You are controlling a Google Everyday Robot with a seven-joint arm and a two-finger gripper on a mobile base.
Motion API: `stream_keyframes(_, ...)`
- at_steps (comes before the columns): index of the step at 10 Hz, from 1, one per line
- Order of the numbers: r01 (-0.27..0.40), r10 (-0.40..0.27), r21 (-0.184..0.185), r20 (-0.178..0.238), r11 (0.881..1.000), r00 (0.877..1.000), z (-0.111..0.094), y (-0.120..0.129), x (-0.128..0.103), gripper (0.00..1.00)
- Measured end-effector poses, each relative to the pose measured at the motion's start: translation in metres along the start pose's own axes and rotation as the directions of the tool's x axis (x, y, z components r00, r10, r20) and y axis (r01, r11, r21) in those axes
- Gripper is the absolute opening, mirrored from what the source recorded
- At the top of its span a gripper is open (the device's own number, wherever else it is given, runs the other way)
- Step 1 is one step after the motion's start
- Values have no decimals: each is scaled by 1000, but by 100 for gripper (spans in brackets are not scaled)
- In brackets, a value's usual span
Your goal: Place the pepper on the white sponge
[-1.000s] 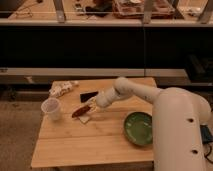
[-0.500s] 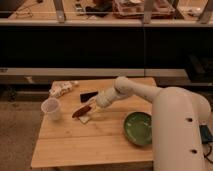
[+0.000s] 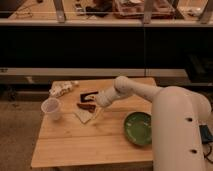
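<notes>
Camera view, gripper: the gripper (image 3: 96,102) sits low over the middle of the table (image 3: 100,145), at the end of the white arm (image 3: 135,90) that reaches in from the right side; I cannot tell from here how its fingers stand.
Camera view, pepper: the pepper (image 3: 86,106) lies dark red just left of the gripper, touching or nearly touching it, over the upper edge of the white sponge (image 3: 84,115).
Camera view, white sponge: a flat pale square, toward the left half of the table, partly under the pepper.
Camera view, neighbours: a translucent cup (image 3: 51,108) stands near the left edge; a crumpled cloth (image 3: 62,88) lies at the back left corner; a dark flat object (image 3: 88,95) lies just behind the pepper; a green plate (image 3: 138,128) sits toward the right front.
Risk, overhang: the pepper looks only partly on the sponge, so it may roll off the sponge's back edge onto bare wood.
Risk, drag: if the gripper pulls away while touching the pepper, I judge it could sweep it off.
Risk, sponge shift: the thin pad could slide under any push.
Risk, cup: a leftward swing could tip it.
</notes>
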Motion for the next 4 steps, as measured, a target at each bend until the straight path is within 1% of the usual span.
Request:
stream_keyframes(1,6,-7,-8,-7,1000,1000,-2,1,-2,76)
stream_keyframes(4,56,-59,-50,-60,997,996,-15,4,-12,76)
